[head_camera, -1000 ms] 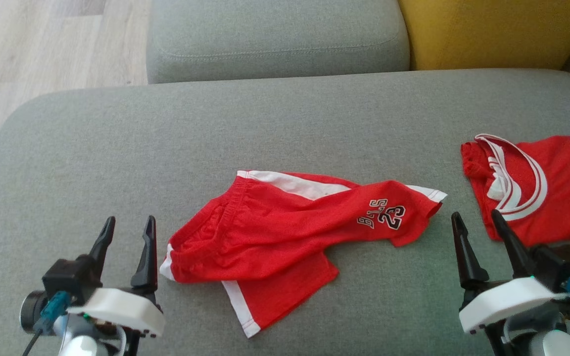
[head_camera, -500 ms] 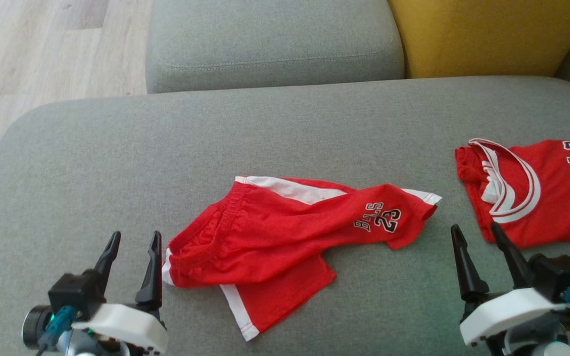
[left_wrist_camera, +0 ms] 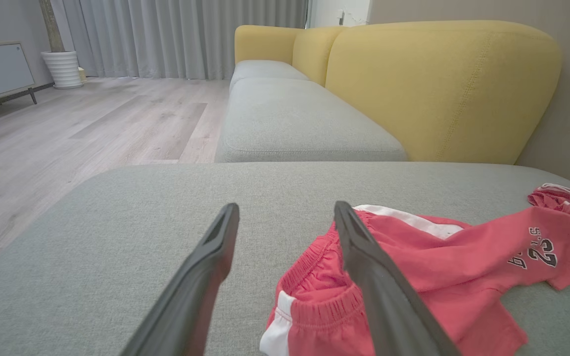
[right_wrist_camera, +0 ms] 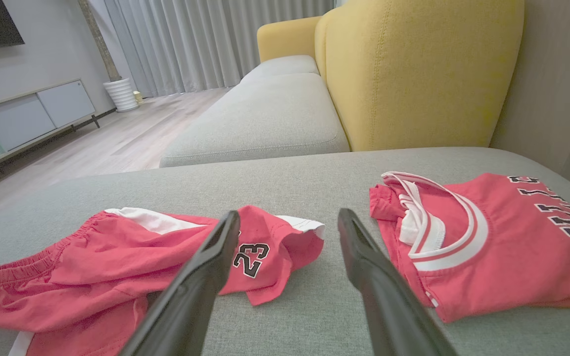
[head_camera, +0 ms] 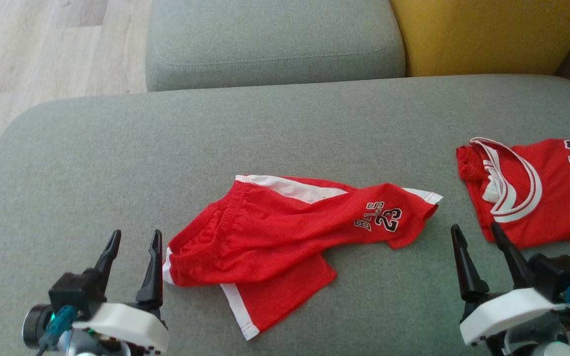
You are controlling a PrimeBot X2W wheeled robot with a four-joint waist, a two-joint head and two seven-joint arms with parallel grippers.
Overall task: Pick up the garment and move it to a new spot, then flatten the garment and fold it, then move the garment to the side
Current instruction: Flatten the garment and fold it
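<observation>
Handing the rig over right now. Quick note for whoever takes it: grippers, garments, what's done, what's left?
Left gripper: open, empty, beside the waistband of the red shorts.
Right gripper: open, empty, between the red shorts and the red jersey.
The red shorts lie crumpled mid grey cushion, untouched.
Done: the red jersey looks folded, off to the right.
Left: pick up, move, flatten, fold and set aside the red shorts.

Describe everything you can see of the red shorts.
The shorts are red, thin mesh-like fabric, with white side stripes, an elastic waistband and a black-and-white 23 print. They lie crumpled on the grey cushion, one leg folded over the other, waistband toward the open left pincer. Nothing grips them.
</observation>
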